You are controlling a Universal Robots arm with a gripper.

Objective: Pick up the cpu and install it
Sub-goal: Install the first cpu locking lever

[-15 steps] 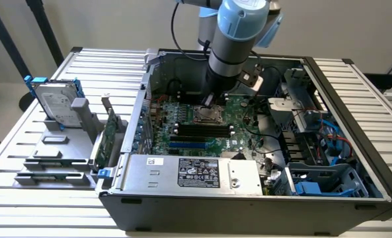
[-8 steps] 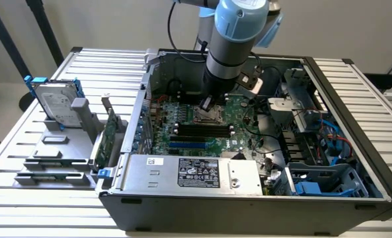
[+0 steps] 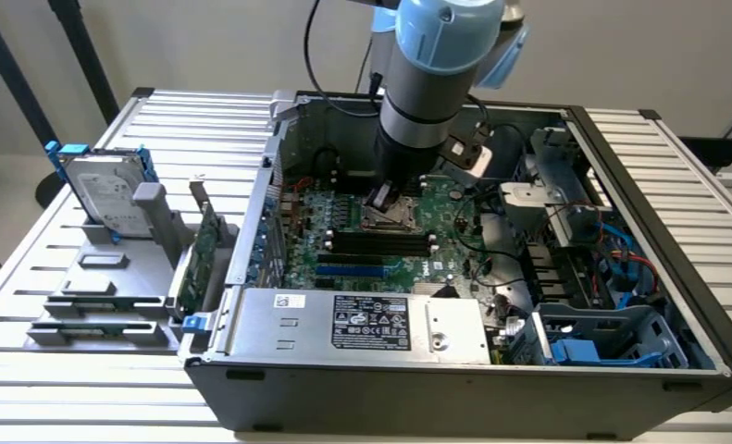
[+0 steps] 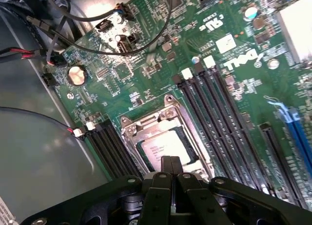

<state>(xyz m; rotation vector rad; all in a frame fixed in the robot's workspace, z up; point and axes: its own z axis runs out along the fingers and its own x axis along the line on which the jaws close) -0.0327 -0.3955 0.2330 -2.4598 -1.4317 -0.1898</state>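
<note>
The cpu [image 4: 165,147] lies flat inside the shiny metal socket frame [image 4: 127,130] on the green motherboard [image 4: 146,54], its dull silver top facing up. My gripper [image 4: 171,162] hangs just over the cpu's near edge, and its two fingers are pressed together with nothing between them. I cannot tell whether the fingertips touch the chip. In the exterior view the arm reaches down into the open computer case [image 3: 465,379], with the gripper [image 3: 382,198] right above the socket frame [image 3: 393,220].
Black memory slots [image 4: 214,103] flank the socket, and blue slots [image 4: 295,130] lie further off. Loose black cables [image 4: 73,49] cross the board. Outside the case at the exterior view's left, a grey rack [image 3: 106,296] holds a hard drive [image 3: 99,190] and a green card [image 3: 200,254].
</note>
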